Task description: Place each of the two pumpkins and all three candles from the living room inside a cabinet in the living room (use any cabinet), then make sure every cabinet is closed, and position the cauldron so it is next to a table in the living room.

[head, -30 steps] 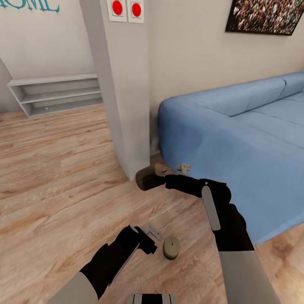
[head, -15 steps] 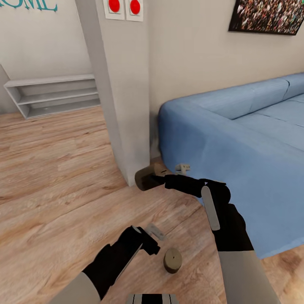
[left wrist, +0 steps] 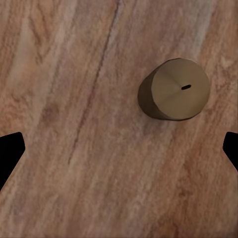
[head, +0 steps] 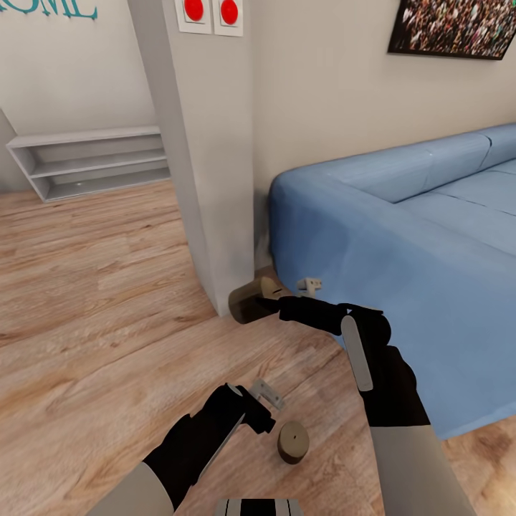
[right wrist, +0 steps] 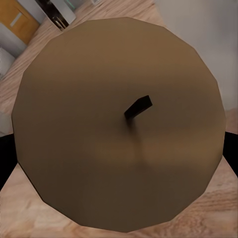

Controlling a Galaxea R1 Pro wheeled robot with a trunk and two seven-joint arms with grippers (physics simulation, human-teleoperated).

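1. Left wrist view: the left gripper point(left wrist: 119, 148) hangs over the wooden floor point(left wrist: 59, 74) with its jaws wide apart and nothing between them; only the 2 dark fingertips point(left wrist: 9, 151) show at the frame edges.
2. A candle point(left wrist: 174, 89) stands upright on the floor, long axis vertical, wick up, off to one side of the jaw gap rather than under it. In the head view this candle point(head: 292, 441) lies just beside the left gripper point(head: 265, 395), the nearer arm.
3. Farther off, the right gripper point(head: 266, 304) is clamped on a second candle point(head: 252, 298), held tilted off the floor near the pillar point(head: 208, 143) and sofa point(head: 401, 236).
4. Right wrist view: that candle's top point(right wrist: 119, 129) fills the space between the jaws.
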